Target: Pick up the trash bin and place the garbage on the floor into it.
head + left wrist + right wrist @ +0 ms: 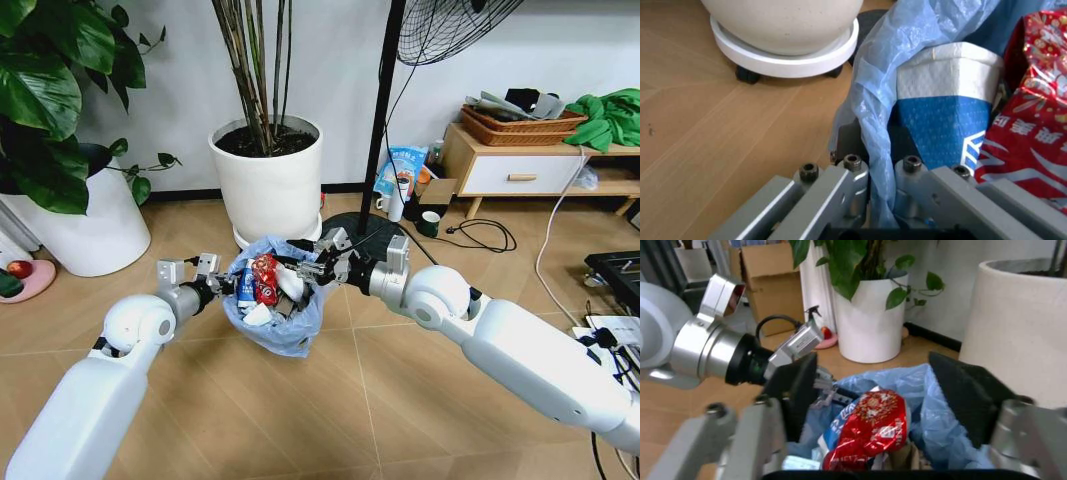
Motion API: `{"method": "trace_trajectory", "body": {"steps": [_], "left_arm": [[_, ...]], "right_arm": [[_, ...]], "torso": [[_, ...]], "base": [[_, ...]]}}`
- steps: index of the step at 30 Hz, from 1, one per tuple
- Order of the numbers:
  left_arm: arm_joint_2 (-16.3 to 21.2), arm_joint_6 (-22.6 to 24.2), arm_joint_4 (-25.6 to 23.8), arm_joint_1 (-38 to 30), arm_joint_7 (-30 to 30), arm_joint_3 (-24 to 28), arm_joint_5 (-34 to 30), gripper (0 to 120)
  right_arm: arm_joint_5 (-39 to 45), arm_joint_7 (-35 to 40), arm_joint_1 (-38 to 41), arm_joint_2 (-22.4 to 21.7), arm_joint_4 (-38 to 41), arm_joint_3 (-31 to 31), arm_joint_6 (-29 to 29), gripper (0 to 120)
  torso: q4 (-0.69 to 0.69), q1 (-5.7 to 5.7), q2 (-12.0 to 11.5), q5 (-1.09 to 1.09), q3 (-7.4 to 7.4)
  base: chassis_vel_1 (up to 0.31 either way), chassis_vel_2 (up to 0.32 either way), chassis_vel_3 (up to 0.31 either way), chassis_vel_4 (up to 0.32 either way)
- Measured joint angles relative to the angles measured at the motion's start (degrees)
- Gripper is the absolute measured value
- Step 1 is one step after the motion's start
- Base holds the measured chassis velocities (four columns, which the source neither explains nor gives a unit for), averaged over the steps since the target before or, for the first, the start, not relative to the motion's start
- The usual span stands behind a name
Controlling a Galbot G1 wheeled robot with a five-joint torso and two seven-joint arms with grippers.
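Note:
The trash bin (pixel 285 325), lined with a wrinkly light-blue bag (pixel 907 30), sits between my two arms in front of me. My left gripper (pixel 222 285) is shut on its rim and liner (pixel 880 185). Inside lie a blue-white paper container (pixel 940 115), a red wrapper (pixel 870 425) and white paper (pixel 290 283). My right gripper (pixel 310 268) hovers over the bin's mouth from the other side. It is open, its black pads (pixel 967 395) spread wide with nothing held between them. The floor (pixel 400 400) around the bin is tan wood.
A white plant pot (pixel 268 180) on a wheeled base stands just behind the bin, beside a fan's black pole and round foot (pixel 360 230). A larger white pot (pixel 85 215) is at the far left. A wooden cabinet (pixel 520 170), cables (pixel 480 235) and a mug (pixel 428 222) are at the right.

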Motion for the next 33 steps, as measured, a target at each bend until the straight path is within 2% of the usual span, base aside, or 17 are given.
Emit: {"method": "trace_trajectory", "body": {"steps": [2, 5, 7, 10, 16, 19, 24, 26, 29, 32, 33], "left_arm": [[0.0, 0.0, 0.0, 0.0, 0.0, 0.0, 0.0, 0], [0.0, 0.0, -0.3, 0.4, 0.0, -0.3, 0.0, 0], [0.0, 0.0, -0.4, 0.5, 0.0, -0.5, 0.0, 0], [0.2, 0.0, -1.1, 1.8, 0.2, -1.5, 0.1, 0], [0.8, -0.1, -3.0, 4.2, 0.4, -3.2, 0.2, 0], [1.2, -0.2, -4.3, 5.8, 0.4, -4.4, 0.2, 0], [1.3, -0.3, -5.0, 6.5, 0.4, -5.0, 0.3, 0], [1.1, -0.3, -5.6, 6.9, 0.3, -5.1, 0.5, 0], [1.0, -0.3, -5.9, 7.2, 0.3, -5.1, 0.6, 0], [0.9, -0.3, -6.6, 7.7, 0.2, -5.1, 0.7, 0], [0.9, -0.3, -6.6, 7.7, 0.2, -5.1, 0.7, 0]], "right_arm": [[0.1, 0.3, -0.2, 0.0, 0.2, 0.4, 0.0, 69], [0.8, 3.5, -1.7, 0.0, 1.1, 3.1, -0.1, 86], [0.8, 4.6, -2.2, 0.0, 1.3, 3.9, -0.1, 89], [0.7, 10.1, -4.6, -0.4, 2.0, 7.1, -0.1, 99], [0.0, 15.0, -9.4, -2.6, 4.9, 12.2, -0.9, 100], [-1.0, 17.7, -15.3, -3.6, 7.6, 17.8, -1.8, 100], [-2.3, 23.3, -22.5, -3.1, 9.7, 23.1, -2.3, 100], [-4.3, 27.3, -28.2, -2.3, 10.8, 28.0, -2.7, 100], [-5.4, 28.8, -31.7, -1.9, 11.7, 31.7, -2.8, 100], [-7.5, 29.7, -38.1, -0.6, 13.1, 38.6, -3.0, 100], [-7.5, 29.7, -38.1, -0.6, 13.1, 38.6, -3.0, 100]], "torso": [[0.00, 0.00, 0.0, 0.00, 0.00], [0.00, 0.00, 0.0, 0.00, 0.00], [0.00, 0.00, 0.0, 0.00, 0.00], [0.00, 0.00, 0.0, 0.01, 0.00], [0.01, 0.00, 0.0, 0.01, 0.00], [-0.01, 0.00, 0.0, 0.01, -0.01], [0.00, -0.01, 0.0, 0.01, -0.01], [-0.01, -0.01, 0.0, 0.01, -0.01], [0.00, -0.01, 0.0, 0.02, -0.01], [0.00, -0.01, 0.0, -0.01, -0.01], [0.00, -0.01, 0.0, -0.01, -0.01]], "base": [[0.000, 0.000, 0.000, 0.000], [0.000, 0.000, 0.000, 0.000], [0.000, 0.000, 0.000, 0.000], [0.000, 0.000, 0.000, 0.000], [0.000, 0.000, 0.000, 0.000], [0.000, 0.000, 0.000, 0.000], [0.000, 0.000, 0.000, 0.000], [0.000, 0.000, 0.000, 0.000], [0.000, 0.000, 0.000, 0.000], [0.000, 0.000, 0.000, 0.000], [0.000, 0.000, 0.000, 0.000]]}}
